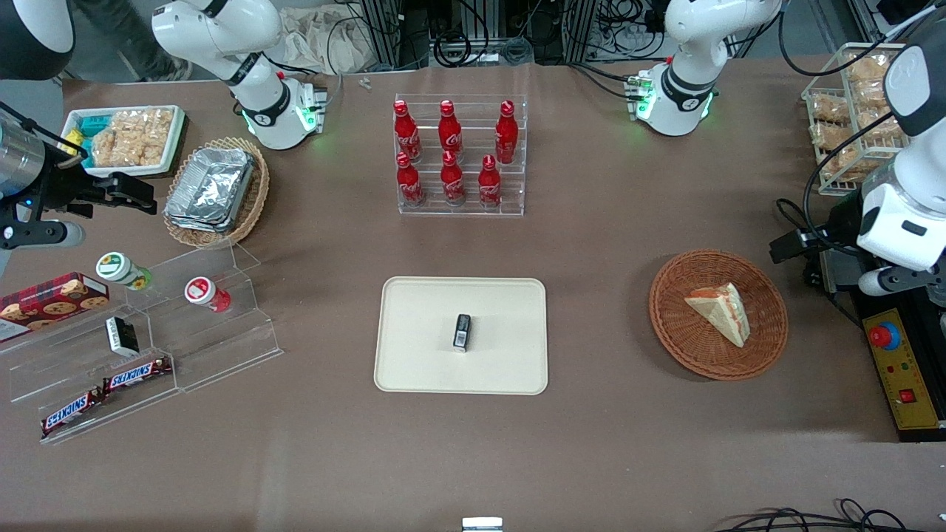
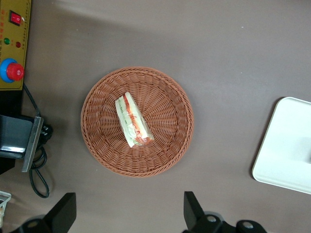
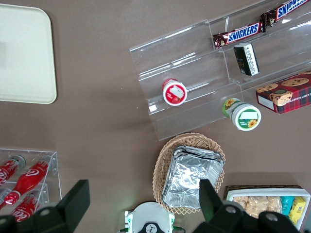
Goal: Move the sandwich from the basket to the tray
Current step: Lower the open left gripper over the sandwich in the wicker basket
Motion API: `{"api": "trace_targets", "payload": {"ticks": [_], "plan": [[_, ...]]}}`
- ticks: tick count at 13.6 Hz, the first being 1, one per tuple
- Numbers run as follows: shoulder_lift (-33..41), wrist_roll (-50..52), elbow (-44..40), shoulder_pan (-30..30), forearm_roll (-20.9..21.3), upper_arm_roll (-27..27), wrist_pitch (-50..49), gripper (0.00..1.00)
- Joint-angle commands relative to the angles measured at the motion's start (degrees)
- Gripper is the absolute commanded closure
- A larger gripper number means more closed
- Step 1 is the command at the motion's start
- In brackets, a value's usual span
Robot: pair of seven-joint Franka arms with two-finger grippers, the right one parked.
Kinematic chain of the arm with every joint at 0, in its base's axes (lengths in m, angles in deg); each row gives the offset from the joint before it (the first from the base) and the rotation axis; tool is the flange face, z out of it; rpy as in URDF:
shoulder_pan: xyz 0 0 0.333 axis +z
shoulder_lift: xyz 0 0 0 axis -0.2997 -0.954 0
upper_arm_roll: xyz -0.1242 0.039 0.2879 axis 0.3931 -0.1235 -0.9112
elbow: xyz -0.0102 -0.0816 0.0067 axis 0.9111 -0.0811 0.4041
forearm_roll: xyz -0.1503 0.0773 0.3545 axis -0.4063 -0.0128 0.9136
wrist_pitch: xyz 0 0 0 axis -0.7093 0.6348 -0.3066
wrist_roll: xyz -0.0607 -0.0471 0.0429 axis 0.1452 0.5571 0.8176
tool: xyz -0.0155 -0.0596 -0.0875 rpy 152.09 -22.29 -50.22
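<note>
Brown worktop [image 1: 606,310] holds the basket [image 2: 172,150] with the sandwich [image 2: 132,120] untouched; the tool [image 2: 130,213], fingers apart, hovers above, needing descent before any move to the tray [image 1: 414,355].

Reddish-brown woven basket [image 2: 137,121], cream tray [image 1: 460,335]

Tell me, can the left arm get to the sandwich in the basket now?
Probably yes. The sandwich lies uncovered and alone in the basket, nothing over it. The left end effector is open, high above the basket.
</note>
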State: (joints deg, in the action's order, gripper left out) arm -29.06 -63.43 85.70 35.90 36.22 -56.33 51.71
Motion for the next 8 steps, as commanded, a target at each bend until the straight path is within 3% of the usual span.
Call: {"api": "trace_targets", "payload": {"ticks": [1, 5, 8], "plan": [[-1.16, 0.93, -2.23, 0.08, 1.09, -0.14, -2.02, 0.01], [-1.68, 2.76, -0.57, -0.09, 1.18, -1.46, -2.63, 0.01], [-4.48, 19.23, 0.85, -0.18, 1.26, -1.46, -1.59, 0.02]]}}
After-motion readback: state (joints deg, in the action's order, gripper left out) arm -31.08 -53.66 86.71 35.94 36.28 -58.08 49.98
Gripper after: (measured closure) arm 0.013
